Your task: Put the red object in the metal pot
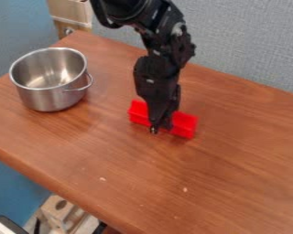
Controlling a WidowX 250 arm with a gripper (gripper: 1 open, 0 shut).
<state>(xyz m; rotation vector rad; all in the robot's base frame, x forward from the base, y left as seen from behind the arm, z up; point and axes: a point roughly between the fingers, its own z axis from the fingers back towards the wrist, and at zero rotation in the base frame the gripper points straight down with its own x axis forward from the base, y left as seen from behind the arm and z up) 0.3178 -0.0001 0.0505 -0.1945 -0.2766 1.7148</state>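
The black gripper [157, 124] points down, its fingertips at the middle of the red block [182, 125], with red showing on both sides of them. The fingers stand fairly narrow, set across the block, and look closed on it or nearly so; from this 1 view I cannot tell whether both sides press firmly.

The block lies on the wooden table [124, 169], to the right of the metal pot [48, 80] in the view and a little nearer the camera, well apart from it. It looks flat on the wood, so the step in hand is judged to be the grasp, with the lift and the carry to the pot still to do.

What could go wrong: if the fingers have only a shallow bite, the block could slip out or swing on the lift, since its 2 ends stick out past the grip. The block looks long next to the pot's mouth, so if it arrives level and off centre, 1 end could catch the pot's rim and tip the block out. A carry kept too low could knock the pot's side and push it towards the table edge, which is near it.

Between block and pot I see no obstacle; the pot's wire handle [80, 86] faces the block, and its wall is the 1 thing to clear. Behind the pot, past the table edge, is a pale wooden box [70, 11], off the direct route.
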